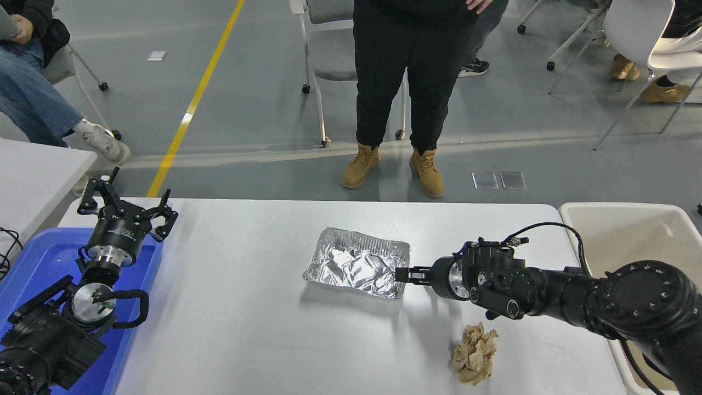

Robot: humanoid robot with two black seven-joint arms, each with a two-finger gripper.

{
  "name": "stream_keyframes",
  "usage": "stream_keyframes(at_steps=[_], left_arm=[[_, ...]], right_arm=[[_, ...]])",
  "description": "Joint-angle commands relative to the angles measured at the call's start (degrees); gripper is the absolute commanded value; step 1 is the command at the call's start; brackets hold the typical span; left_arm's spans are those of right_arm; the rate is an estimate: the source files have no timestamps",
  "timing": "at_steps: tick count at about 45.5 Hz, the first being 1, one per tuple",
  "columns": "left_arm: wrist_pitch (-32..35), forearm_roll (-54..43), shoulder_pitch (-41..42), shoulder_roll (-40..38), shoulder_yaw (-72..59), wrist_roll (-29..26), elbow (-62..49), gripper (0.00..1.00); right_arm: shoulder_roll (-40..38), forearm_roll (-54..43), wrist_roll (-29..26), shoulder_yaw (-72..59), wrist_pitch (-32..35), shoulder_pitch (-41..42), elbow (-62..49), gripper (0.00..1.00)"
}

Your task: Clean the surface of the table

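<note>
The person (408, 82) standing at the far side is cut off at the top, so I only see black trousers and tan boots. Another person (33, 82) sits at the top left, mostly out of the picture. The beige tub (620, 219) on my right is partly hidden behind my right arm, and its far part runs off the edge. My left arm hides much of the blue tray (33, 258) at the lower left. The table surface (236, 329) is the big white top that fills the lower half of the view, and its near edge is cut off at the bottom. My right arm comes in from the lower right and lies low and almost flat over the table, pointing to the left. My right gripper (401, 275) has its thin tips pressed close together right at the right rim of the foil tray (356, 262), and they look like they pinch that rim, though the spot is small and hard to see. The foil tray sits near the middle of the table. A crumpled brown paper ball (474, 353) lies near my right arm, apart from the foil tray. My left gripper (127, 204) is parked at the left, over the table's far left corner, pointing away from me with its fingers spread wide.
</note>
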Motion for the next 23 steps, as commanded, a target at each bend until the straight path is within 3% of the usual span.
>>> stream_keyframes(at_steps=[1,13,23], left_arm=[[0.00,0.00,0.00,0.00,0.00,0.00,-0.02,1.00],[0.00,0.00,0.00,0.00,0.00,0.00,-0.02,1.00],[0.00,0.00,0.00,0.00,0.00,0.00,-0.02,1.00]], right_arm=[[0.00,-0.98,0.53,-0.08,0.61,-0.54,-0.02,0.28],[0.00,-1.06,0.70,-0.08,0.70,-0.45,-0.02,0.00],[0.00,-0.98,0.79,-0.08,0.61,-0.28,-0.02,0.00]])
